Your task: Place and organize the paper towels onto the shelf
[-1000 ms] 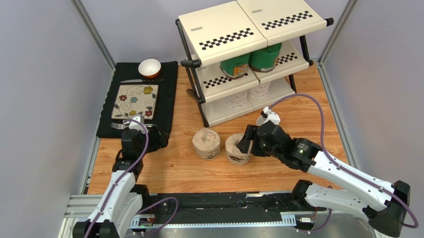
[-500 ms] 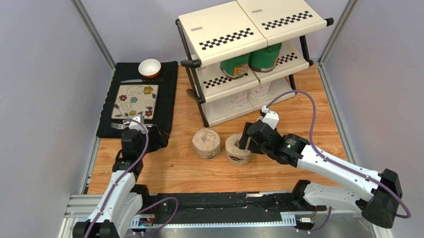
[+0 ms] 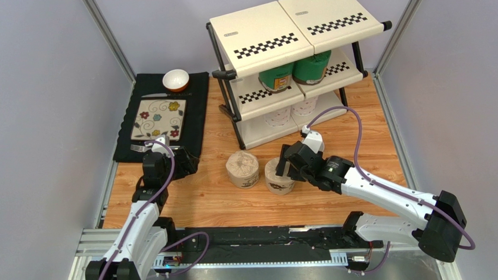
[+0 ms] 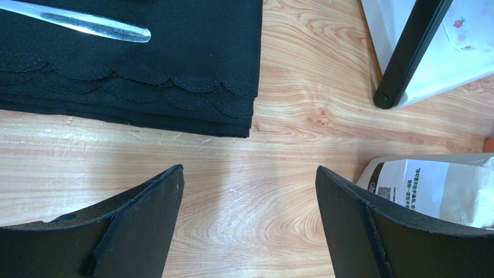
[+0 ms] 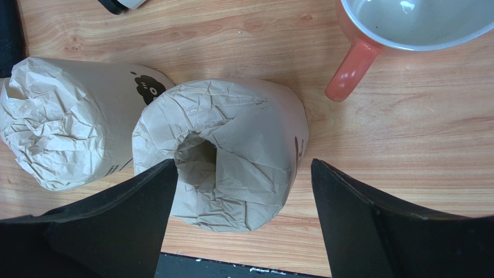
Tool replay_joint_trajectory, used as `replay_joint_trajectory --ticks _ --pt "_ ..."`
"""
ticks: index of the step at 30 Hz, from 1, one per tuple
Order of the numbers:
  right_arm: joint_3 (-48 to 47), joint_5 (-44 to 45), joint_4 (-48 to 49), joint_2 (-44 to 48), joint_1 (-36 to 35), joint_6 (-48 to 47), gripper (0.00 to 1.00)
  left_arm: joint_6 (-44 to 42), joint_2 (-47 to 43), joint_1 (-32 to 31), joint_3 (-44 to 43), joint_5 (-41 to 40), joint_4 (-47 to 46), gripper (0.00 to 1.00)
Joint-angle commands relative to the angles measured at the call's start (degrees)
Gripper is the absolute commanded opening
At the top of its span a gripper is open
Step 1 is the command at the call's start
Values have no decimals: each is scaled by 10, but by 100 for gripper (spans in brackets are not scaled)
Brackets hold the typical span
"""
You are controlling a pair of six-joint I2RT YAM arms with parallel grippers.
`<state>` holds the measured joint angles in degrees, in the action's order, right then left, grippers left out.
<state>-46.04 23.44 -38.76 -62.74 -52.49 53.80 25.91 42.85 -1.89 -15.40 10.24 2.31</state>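
Two brown kraft paper towels stand on the wooden table, one (image 3: 242, 169) on the left and one (image 3: 277, 175) on the right. My right gripper (image 3: 289, 165) hovers open over the right roll (image 5: 232, 150). In the right wrist view its left finger overlaps the roll's edge and its right finger stands apart. The other brown roll (image 5: 64, 121) lies just left of it. Two green rolls (image 3: 292, 71) sit on the shelf's (image 3: 272, 33) middle tier, and white rolls (image 3: 291, 113) on its bottom tier. My left gripper (image 3: 165, 161) is open over bare wood (image 4: 249, 169), holding nothing.
An orange mug (image 5: 406, 23) stands just beyond the right brown roll. A black placemat (image 3: 194, 111) with a floral plate (image 3: 159, 118) and a small bowl (image 3: 176, 80) lies at the left. A shelf leg (image 4: 411, 52) and a utensil handle (image 4: 75, 23) show in the left wrist view.
My right arm has moved left toward the right brown roll and its jaws have opened wider. The left arm has not moved.
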Motion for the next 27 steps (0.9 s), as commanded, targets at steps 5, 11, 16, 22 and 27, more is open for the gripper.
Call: replay_joint_trajectory --ticks 5,11,16,22,27 --pt "12 13 11 6 -2 15 89 11 -3 2 2 9 -17 92" --pt "21 20 4 -1 -3 26 98 11 -2 2 3 10 -18 92" --pt "22 27 4 -2 -3 30 97 12 0 2 3 11 -17 92" --pt "23 31 11 -9 -2 30 82 12 0 2 2 9 -17 92" --pt "29 23 27 -17 -2 27 73 12 0 2 3 13 -18 92"
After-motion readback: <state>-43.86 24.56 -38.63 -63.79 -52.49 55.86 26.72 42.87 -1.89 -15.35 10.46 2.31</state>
